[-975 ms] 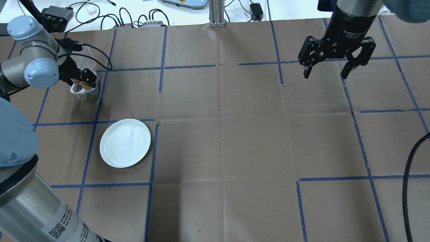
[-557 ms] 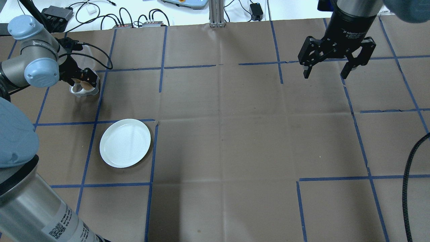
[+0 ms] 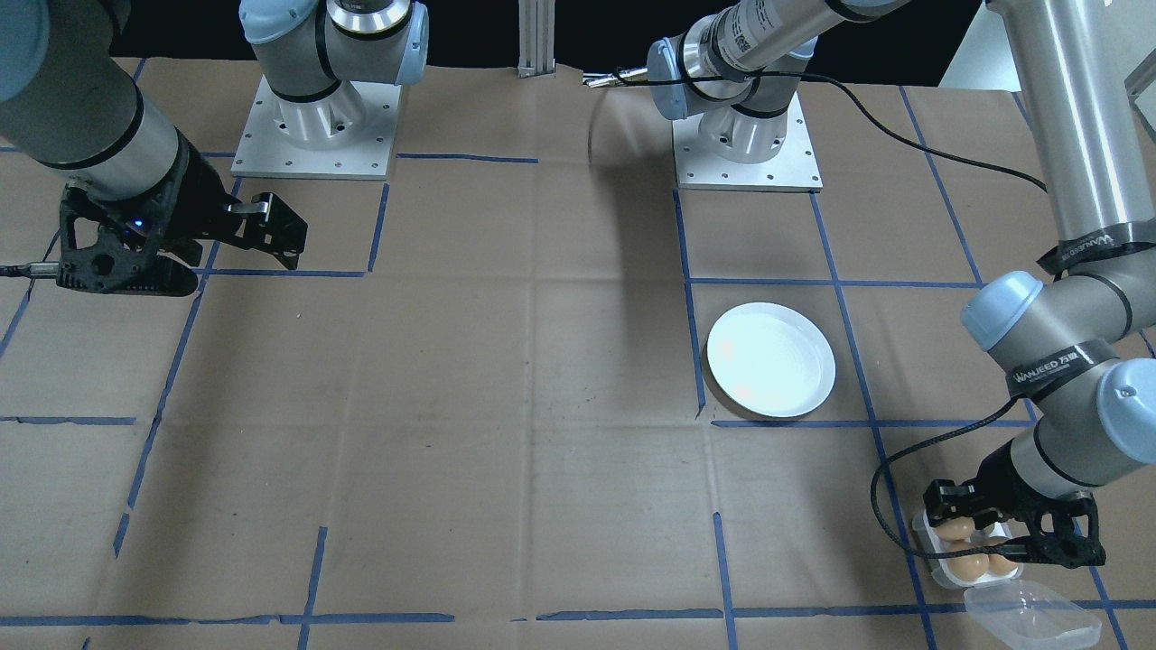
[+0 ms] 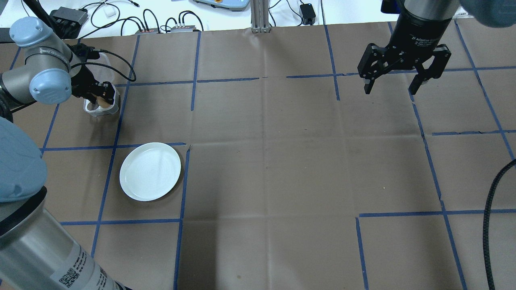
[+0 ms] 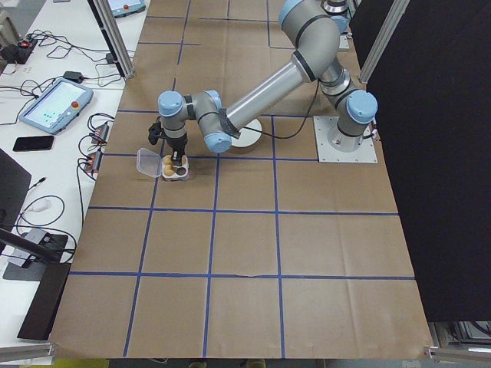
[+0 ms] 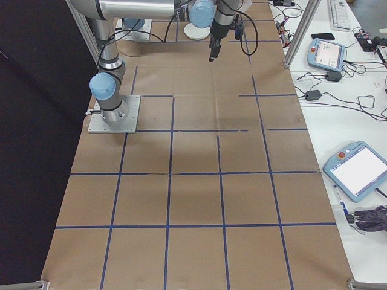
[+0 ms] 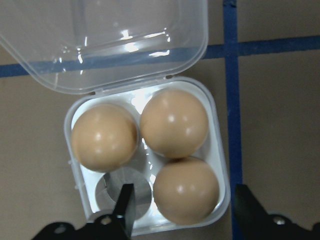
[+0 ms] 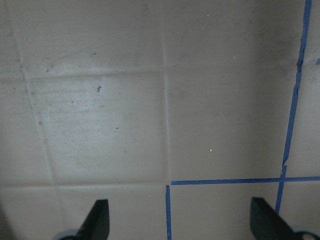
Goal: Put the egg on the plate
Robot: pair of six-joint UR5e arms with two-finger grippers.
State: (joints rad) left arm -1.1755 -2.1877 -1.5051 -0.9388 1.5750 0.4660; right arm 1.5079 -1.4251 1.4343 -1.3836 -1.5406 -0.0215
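Observation:
Three brown eggs sit in a small clear tray (image 7: 220,150) with its lid (image 7: 100,45) folded open. My left gripper (image 7: 186,212) is open just above the tray. Its fingers (image 7: 126,207) straddle the nearest egg (image 7: 186,189) without touching it. One tray hole (image 7: 125,192) is bare. From overhead, the left gripper (image 4: 99,96) covers the tray (image 4: 100,109) at the table's far left. The white plate (image 4: 150,171) lies nearer the robot, with nothing on it. It also shows as the plate (image 3: 770,359) in the front view. My right gripper (image 4: 393,86) hangs open over bare table.
Blue tape lines (image 4: 185,177) grid the brown paper table cover. A black cable (image 4: 489,225) hangs at the right edge. Cables and boxes (image 4: 68,16) lie beyond the far table edge. The tray lid (image 3: 1030,614) lies toward the operators' side.
My left gripper has shifted slightly over the egg tray, staying open. The right arm, the plate and the tray have not moved.

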